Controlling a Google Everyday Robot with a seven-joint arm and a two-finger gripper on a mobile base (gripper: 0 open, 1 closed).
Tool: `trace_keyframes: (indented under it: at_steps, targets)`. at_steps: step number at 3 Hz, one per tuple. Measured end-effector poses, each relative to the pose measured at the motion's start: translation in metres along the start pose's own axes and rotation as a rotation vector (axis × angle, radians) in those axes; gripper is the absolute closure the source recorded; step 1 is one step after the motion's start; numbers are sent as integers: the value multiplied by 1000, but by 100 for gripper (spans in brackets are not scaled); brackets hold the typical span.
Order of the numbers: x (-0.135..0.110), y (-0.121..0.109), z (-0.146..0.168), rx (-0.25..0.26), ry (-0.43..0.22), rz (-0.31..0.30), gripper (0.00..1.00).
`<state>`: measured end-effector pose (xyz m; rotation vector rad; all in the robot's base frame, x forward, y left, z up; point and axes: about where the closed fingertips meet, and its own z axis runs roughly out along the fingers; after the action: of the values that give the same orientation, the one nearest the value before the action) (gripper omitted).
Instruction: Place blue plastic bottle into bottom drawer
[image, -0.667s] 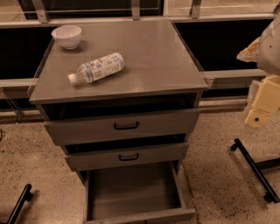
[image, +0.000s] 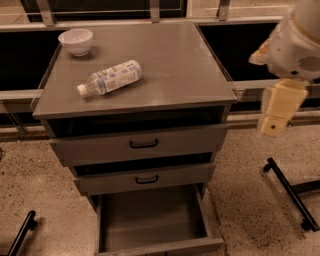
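Note:
The blue plastic bottle (image: 111, 77) lies on its side on the grey cabinet top (image: 170, 65), left of centre, with its white cap pointing front-left. The bottom drawer (image: 152, 225) is pulled out at the foot of the cabinet, and its grey inside holds nothing. My gripper (image: 274, 125) hangs in the air to the right of the cabinet, beyond its right edge, higher than the cabinet top. It is well apart from the bottle and nothing shows in it.
A white bowl (image: 76, 41) stands at the back left corner of the cabinet top. The two upper drawers (image: 144, 144) with black handles are slightly ajar. Black chair or stand legs (image: 290, 192) lie on the speckled floor at right, and another (image: 20, 232) at left.
My arm and gripper have moved a little to the left, closer to the cabinet's right edge. The bottle, bowl and drawers have not moved.

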<state>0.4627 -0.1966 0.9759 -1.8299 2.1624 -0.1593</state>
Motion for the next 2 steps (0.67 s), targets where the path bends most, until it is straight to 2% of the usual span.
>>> trace_keyframes:
  at_steps: [1, 2]
  targets:
    - [-65, -36, 16, 42, -1, -217, 0]
    - [-137, -64, 26, 80, -54, -433, 0]
